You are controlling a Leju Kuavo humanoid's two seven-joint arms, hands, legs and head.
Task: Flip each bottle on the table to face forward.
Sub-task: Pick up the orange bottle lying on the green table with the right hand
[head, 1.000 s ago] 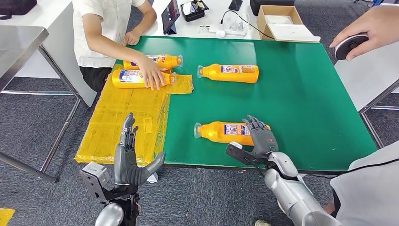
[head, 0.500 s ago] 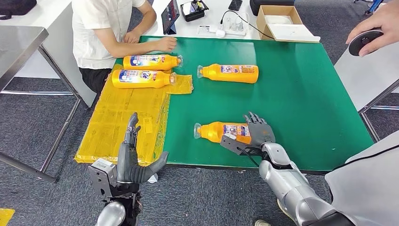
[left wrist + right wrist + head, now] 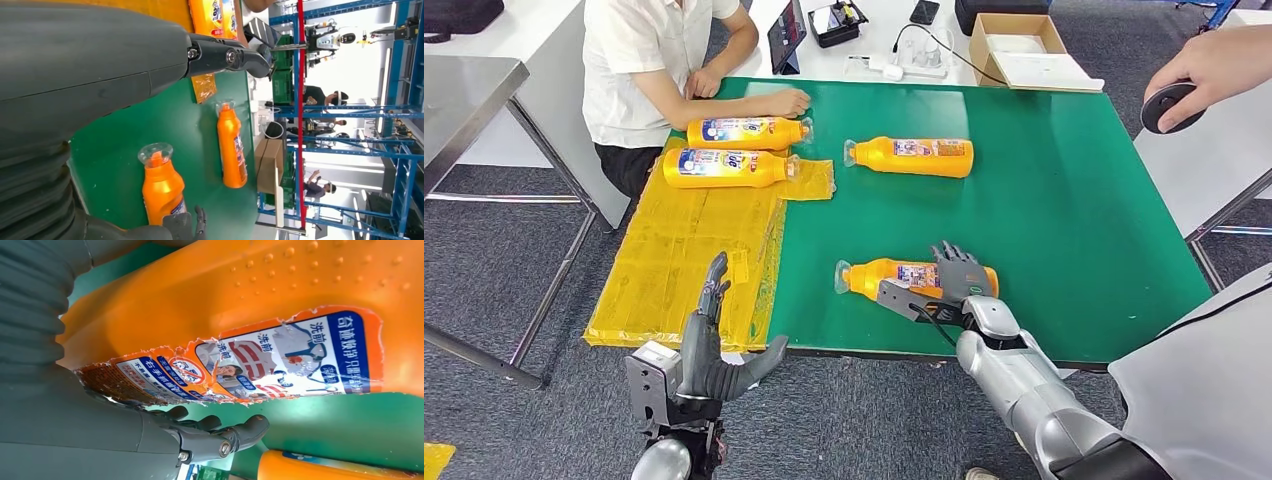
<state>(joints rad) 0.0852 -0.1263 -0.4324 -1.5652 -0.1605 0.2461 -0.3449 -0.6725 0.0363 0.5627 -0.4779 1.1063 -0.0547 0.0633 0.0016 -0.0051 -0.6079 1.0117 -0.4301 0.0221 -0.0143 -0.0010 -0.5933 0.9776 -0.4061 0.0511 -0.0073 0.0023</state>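
Right robot hand (image 3: 957,283) lies open over the near bottle (image 3: 894,279), lying at the worktop's (image 3: 1064,200) front edge; a second ago it was open too. Flip can't start yet. Left robot hand (image 3: 714,350) hangs open, empty, in front of the edge.

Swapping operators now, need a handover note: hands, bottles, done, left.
Right hand lies over the near bottle, which lies on its side at the green table front edge; a firm grip isn't clear.
Left hand open, hovering off the table's front-left.
Far bottle lies mid-table. Two bottles lie on the yellow sheet beside a person's hand.
Done: can't confirm any flip. Left: near bottle, then far bottle.
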